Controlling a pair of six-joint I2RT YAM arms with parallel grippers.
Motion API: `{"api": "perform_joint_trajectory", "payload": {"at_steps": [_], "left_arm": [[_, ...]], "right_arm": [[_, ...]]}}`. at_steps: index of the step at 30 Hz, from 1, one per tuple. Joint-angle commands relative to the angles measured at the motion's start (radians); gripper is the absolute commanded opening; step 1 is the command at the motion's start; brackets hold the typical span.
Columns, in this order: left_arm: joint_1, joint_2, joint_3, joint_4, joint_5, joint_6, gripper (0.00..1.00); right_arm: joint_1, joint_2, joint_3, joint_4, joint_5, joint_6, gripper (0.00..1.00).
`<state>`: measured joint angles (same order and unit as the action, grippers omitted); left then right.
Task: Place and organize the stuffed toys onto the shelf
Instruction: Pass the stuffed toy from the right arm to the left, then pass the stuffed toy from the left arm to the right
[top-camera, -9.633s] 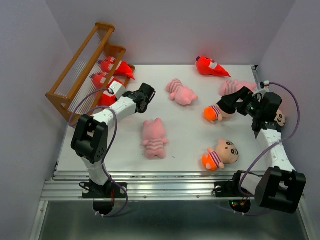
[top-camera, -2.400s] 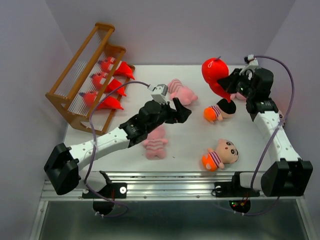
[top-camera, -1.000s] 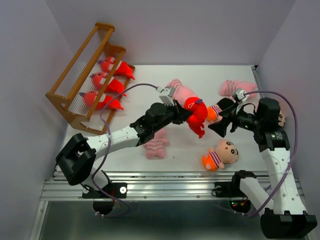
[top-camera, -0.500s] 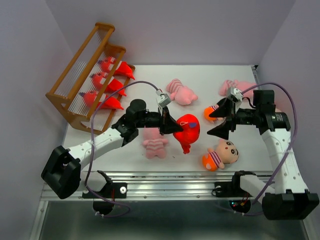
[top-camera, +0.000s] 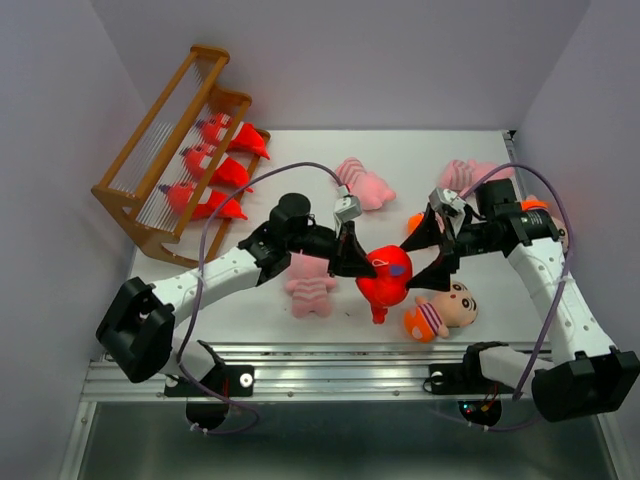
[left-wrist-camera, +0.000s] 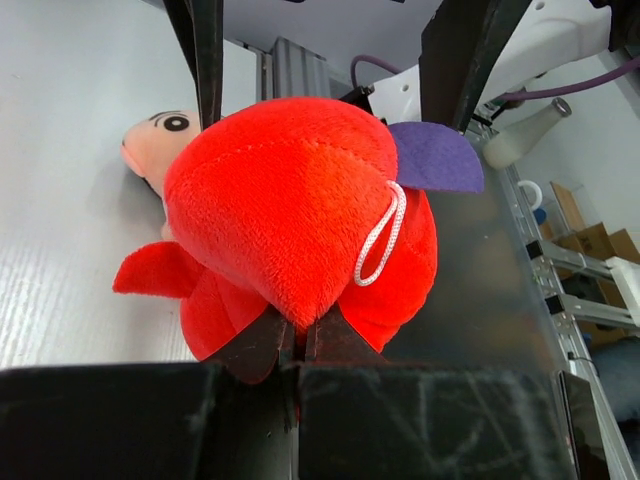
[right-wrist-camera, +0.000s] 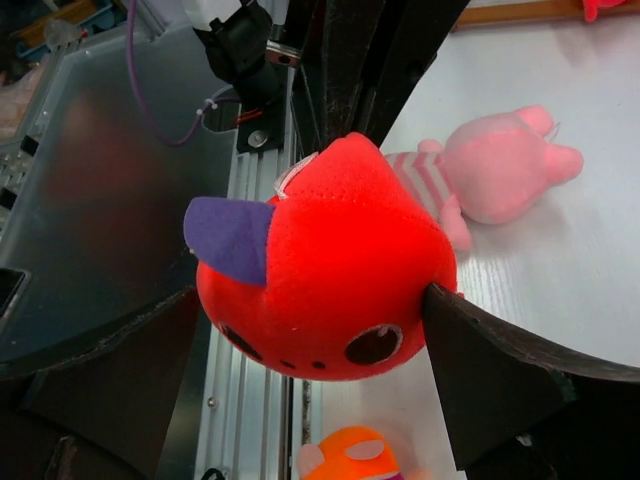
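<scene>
The Left gripper is closed on a thin fold of the red plush toothy monster, suspended above the desk toward its near edge. The Right gripper stands fully open, flanking it. Risk: the shallow pinch may slip, dropping it.

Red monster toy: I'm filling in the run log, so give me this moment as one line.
left gripper: shut on red monster toy | right gripper: open, astride it | shelf: holds three red monsters
</scene>
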<state>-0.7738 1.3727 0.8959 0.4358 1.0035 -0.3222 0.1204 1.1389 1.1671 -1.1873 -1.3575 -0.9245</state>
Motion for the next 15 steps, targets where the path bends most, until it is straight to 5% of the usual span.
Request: {"api": "perform_joint_trajectory", "payload": {"at_steps": [1, 6, 8, 9, 11, 15], "left_arm": [[-0.027, 0.020, 0.074, 0.027, 0.030, 0.015, 0.00], [-0.050, 0.037, 0.103, 0.027, 0.014, 0.009, 0.00], [-0.050, 0.031, 0.103, 0.029, 0.000, 0.008, 0.00], [-0.050, 0.026, 0.100, 0.029, -0.008, 0.008, 0.04], [-0.050, 0.008, 0.094, 0.029, -0.048, 0.006, 0.11], [-0.048, -0.061, 0.055, 0.023, -0.204, 0.006, 0.48]], "right_arm": [[0.041, -0.057, -0.058, 0.138, -0.034, 0.150, 0.96], [0.073, -0.117, -0.135, 0.389, -0.002, 0.375, 0.75], [0.073, -0.122, -0.145, 0.403, 0.006, 0.398, 0.44], [0.082, -0.120, -0.147, 0.403, 0.008, 0.398, 0.20], [0.082, -0.114, -0.149, 0.390, 0.018, 0.391, 0.01], [0.082, -0.126, -0.146, 0.420, 0.076, 0.424, 0.01]]}}
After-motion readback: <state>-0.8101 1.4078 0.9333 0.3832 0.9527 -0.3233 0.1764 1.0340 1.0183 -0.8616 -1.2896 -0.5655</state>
